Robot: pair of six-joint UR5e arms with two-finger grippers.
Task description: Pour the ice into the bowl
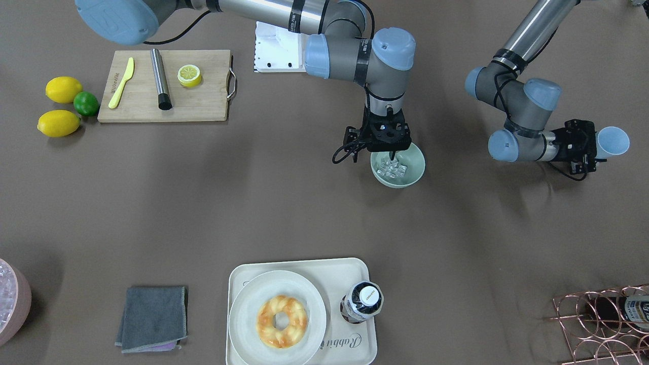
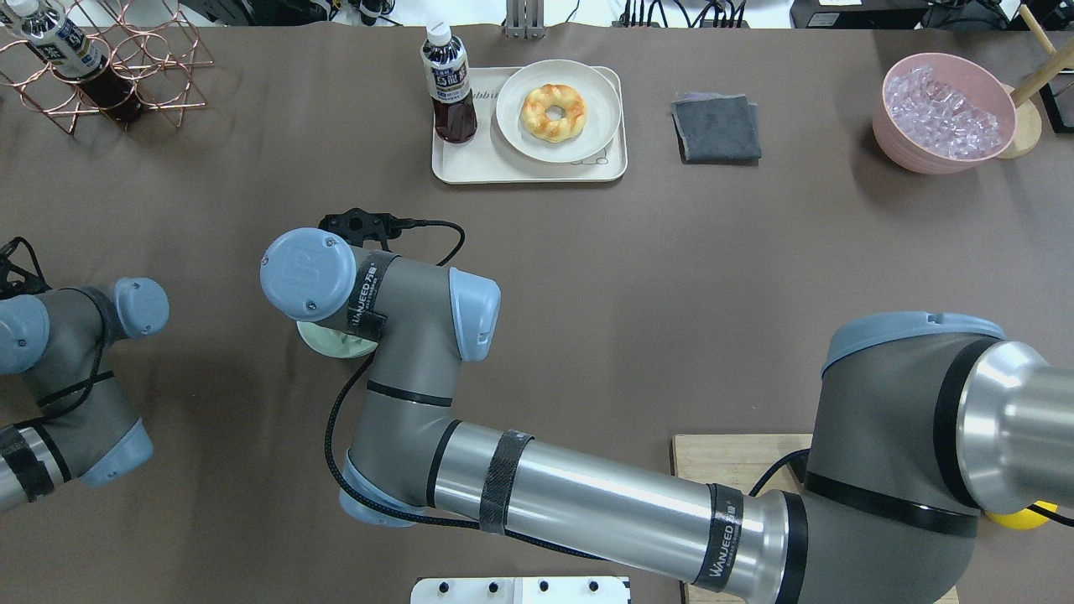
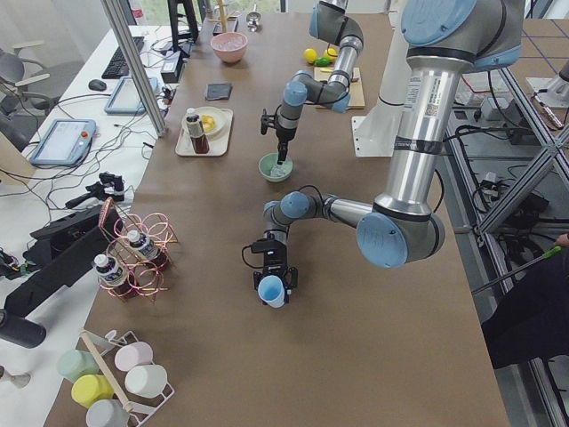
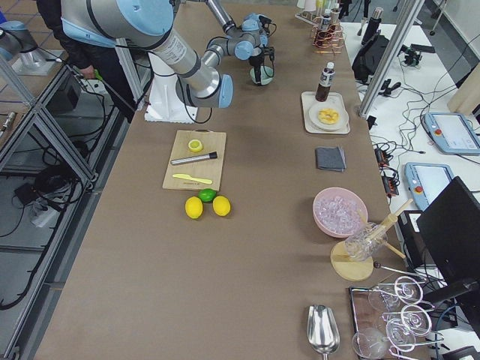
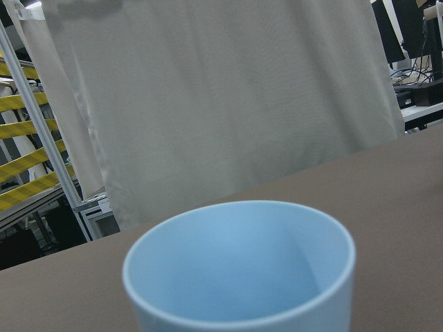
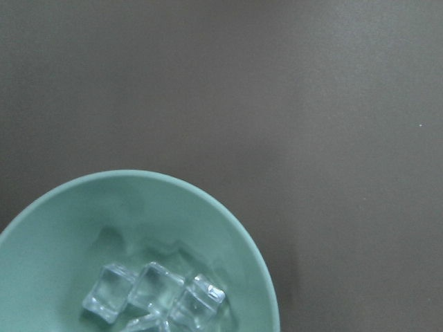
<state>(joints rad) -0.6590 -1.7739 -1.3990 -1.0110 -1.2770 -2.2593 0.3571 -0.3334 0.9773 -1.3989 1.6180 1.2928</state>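
Ice [image 1: 393, 170]: lying in bowl [image 1: 415, 175]. Left pincer [image 1: 594, 145]: clamped on light blue cup [image 1: 613, 141], sideways, seemingly empty, well apart from bowl. Right pincer [image 1: 390, 151]: over bowl rim, open, holding nothing. Step: pour likely complete; next, stand cup down upright

Right gripper [image 1: 389, 152] pointing straight down, left gripper [image 1: 594, 147] horizontal, clasping cup [image 1: 613, 141]

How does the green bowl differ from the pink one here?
The green bowl holds only a few ice cubes; the pink bowl is filled with them. The green bowl looks smaller than the pink bowl. Both are round, open and hold ice.
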